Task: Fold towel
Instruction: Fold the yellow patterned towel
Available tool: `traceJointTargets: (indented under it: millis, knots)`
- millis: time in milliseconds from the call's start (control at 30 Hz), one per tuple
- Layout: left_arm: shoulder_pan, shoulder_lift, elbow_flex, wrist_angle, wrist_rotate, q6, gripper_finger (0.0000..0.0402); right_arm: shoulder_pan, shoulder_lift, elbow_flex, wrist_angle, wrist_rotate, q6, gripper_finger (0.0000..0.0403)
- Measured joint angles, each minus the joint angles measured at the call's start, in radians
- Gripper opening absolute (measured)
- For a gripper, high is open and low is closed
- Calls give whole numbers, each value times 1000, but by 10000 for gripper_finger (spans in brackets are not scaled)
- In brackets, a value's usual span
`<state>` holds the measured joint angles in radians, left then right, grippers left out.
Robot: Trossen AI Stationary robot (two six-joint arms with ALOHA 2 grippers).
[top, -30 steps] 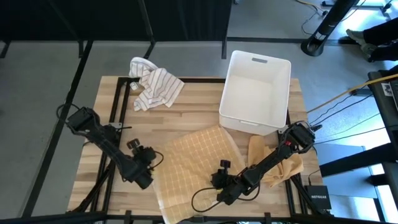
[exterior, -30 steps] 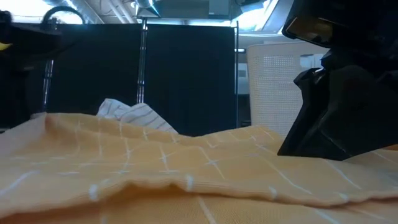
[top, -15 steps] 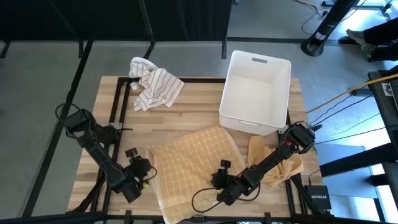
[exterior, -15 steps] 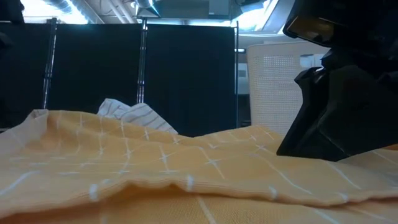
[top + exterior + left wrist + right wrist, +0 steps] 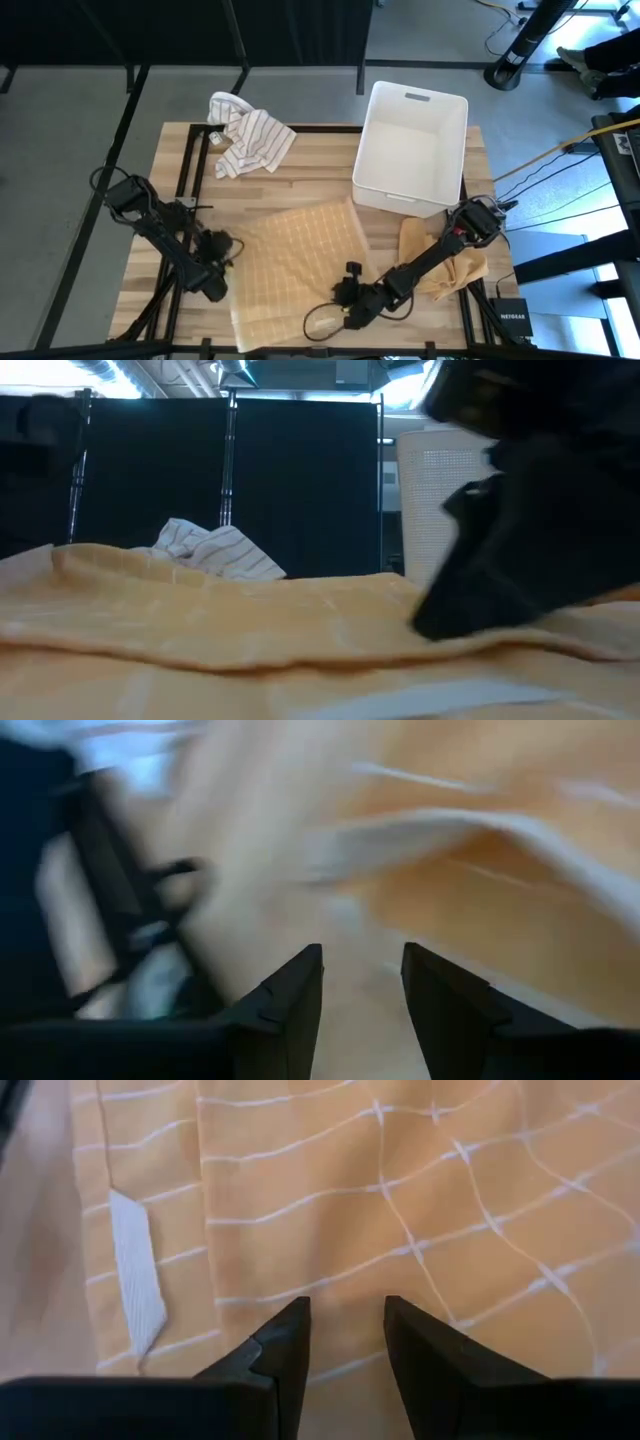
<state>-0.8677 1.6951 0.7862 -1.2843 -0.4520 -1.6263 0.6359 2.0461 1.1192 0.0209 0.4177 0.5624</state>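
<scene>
Orange checked towel (image 5: 300,265) lies spread on the wooden table (image 5: 310,180), and you have both claws at its edges. Your left claw (image 5: 222,262) sits at the towel's left edge, its fingers (image 5: 295,995) slightly apart with nothing between them. Your right claw (image 5: 340,300) sits at the near right edge, fingers (image 5: 285,1345) apart over the fabric. Beyond the right claw stands a white bin (image 5: 412,148); beyond the left one lies a striped cloth (image 5: 245,135).
</scene>
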Motion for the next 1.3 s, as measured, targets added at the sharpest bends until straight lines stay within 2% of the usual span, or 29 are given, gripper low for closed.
traceJointTargets:
  millis: [100, 233, 300, 367, 467, 600, 700, 800, 967, 1300]
  knots:
    - [16, -1, 22, -98, -18, -84, 131, -40, 1, 16, -7, -38, -56, 134]
    - [-6, -41, 128, -87, -27, 39, 131, -71, -52, 77, -111, -84, -148, 133]
    - [-39, -68, 200, -53, -64, 102, 131, -71, -92, 115, -186, -103, -178, 133]
    - [-84, -92, 259, 60, -121, 182, 131, -65, -124, 144, -275, -121, -200, 133]
    - [-136, -109, 287, 326, -171, 299, 131, -37, -158, 160, -338, -123, -198, 133]
    - [-153, -66, 270, 670, -77, 505, 131, 3, -164, 162, -347, -128, -170, 133]
    - [-151, 6, 270, 799, 26, 568, 131, 32, -160, 162, -395, -167, -105, 133]
    - [-145, 80, 285, 802, 111, 563, 131, 68, -160, 161, -445, -161, -46, 133]
    - [-138, 149, 301, 690, 223, 451, 131, 112, -159, 161, -472, -97, -43, 133]
    - [-138, 110, 295, 651, 251, 400, 130, 110, -159, 161, -496, -72, -91, 133]
